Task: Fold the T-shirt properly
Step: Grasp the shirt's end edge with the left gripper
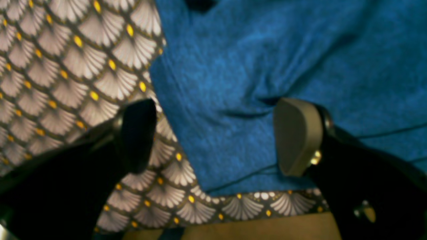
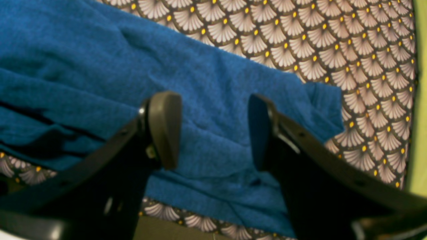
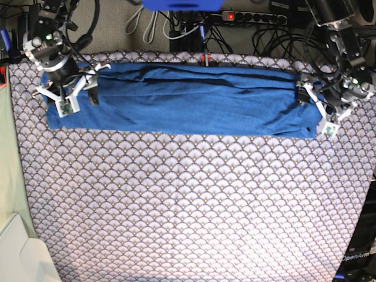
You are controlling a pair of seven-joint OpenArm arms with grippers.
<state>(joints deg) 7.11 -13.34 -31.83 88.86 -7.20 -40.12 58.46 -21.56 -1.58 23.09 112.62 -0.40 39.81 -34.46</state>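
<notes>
T-shirt (image 3: 182, 100) lies as long band across far desk (image 3: 188, 205). I see left gripper (image 1: 213, 136) and right gripper (image 2: 213, 130) spread apart over opposite ends, nothing clamped.

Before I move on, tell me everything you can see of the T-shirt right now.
The T-shirt is plain medium-blue soft knit, no print. It lies folded into a long, narrow, layered band across the far part of the tablecloth, with creases and a dark fold line along its length. The right claw is open over one wrinkled end; the left claw is open, straddling the edge at the other end. Neither grips cloth; contact is unclear.
</notes>
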